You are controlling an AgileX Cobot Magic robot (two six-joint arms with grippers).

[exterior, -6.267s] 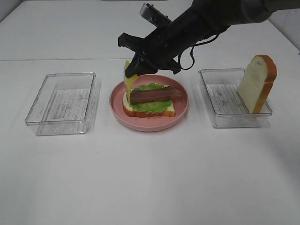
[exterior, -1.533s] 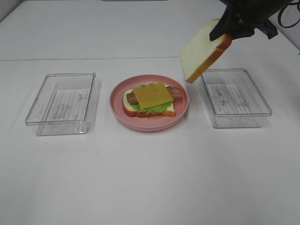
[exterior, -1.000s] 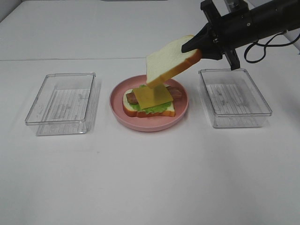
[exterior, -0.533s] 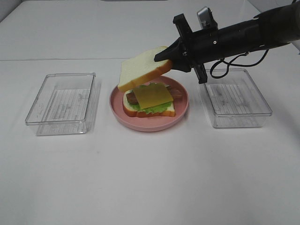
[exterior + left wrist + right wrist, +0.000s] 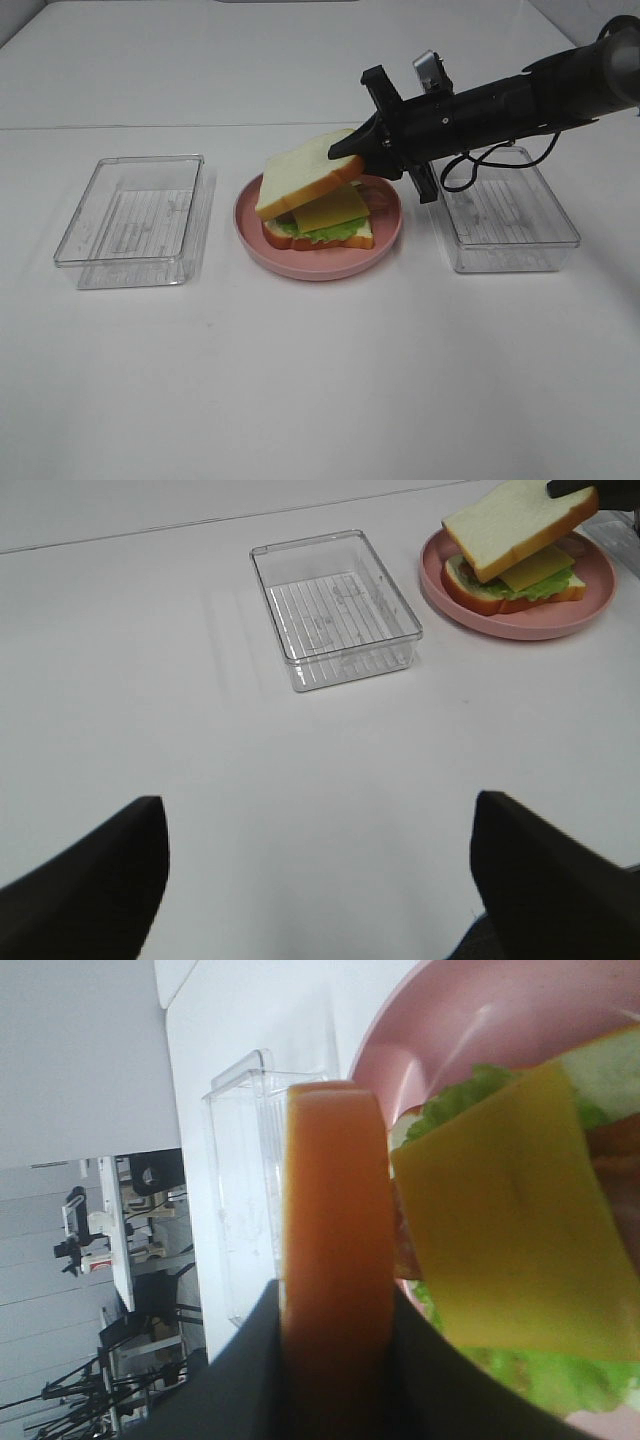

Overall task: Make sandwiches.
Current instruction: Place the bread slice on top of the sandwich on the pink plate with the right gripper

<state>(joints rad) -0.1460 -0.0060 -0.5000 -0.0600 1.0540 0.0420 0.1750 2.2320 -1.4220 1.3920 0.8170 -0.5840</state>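
The sandwiches' top bread slice (image 5: 305,172) is pinched by its crust in the right gripper (image 5: 352,152). It tilts just above the cheese (image 5: 331,208), lettuce (image 5: 325,230) and bottom bread on the pink plate (image 5: 318,262), under the gripper. The left gripper's (image 5: 318,870) fingers stand apart, holding nothing.

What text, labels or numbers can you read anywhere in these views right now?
None can be read.
Left tray and right tray: only ribbed lines on the floor, no lettering.
Plate, top bread slice, cheese: plain.
Right claw: no marking legible.
Background clutter in the right wrist view: too small and blurred.
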